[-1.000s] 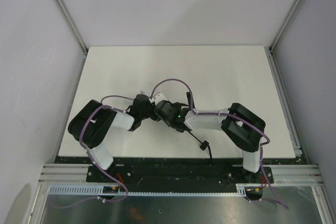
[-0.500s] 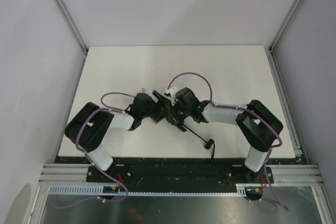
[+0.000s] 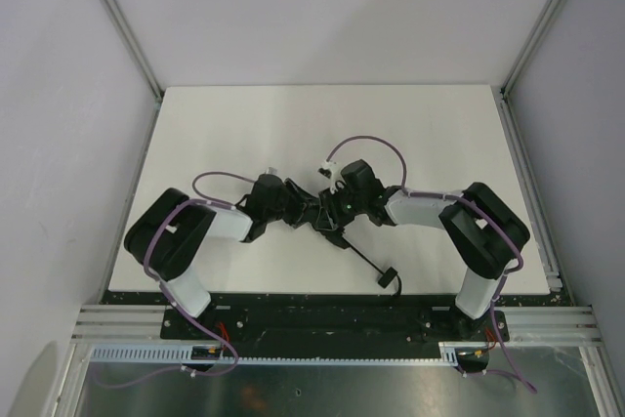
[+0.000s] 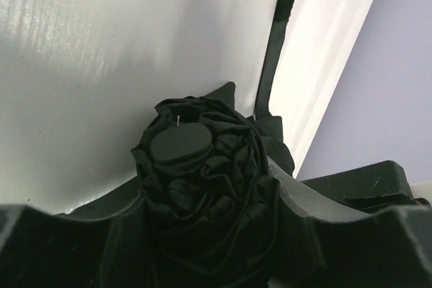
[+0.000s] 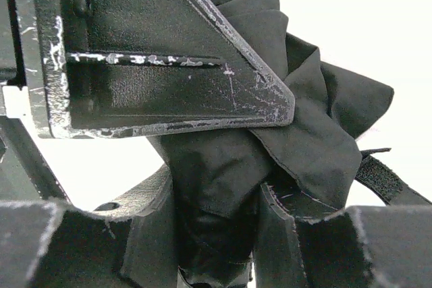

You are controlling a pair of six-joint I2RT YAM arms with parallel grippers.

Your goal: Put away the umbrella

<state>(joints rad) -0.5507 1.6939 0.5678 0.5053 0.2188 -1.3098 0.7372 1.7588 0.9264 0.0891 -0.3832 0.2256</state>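
Left gripper [image 3: 296, 209] and right gripper [image 3: 330, 214] meet near table [image 3: 293, 124] centre, each pair of jaws pinching the bundled black umbrella [image 3: 313, 212] (strap [image 4: 270, 65] trailing toward five o'clock). Uneven pulling could unravel its folds.

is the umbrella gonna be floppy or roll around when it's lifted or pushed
Probably soft outside: the umbrella canopy is bunched in loose folds, so a grip may slide on the fabric. Its round bundled shape could roll if pushed. The strap lies loose and will likely dangle.
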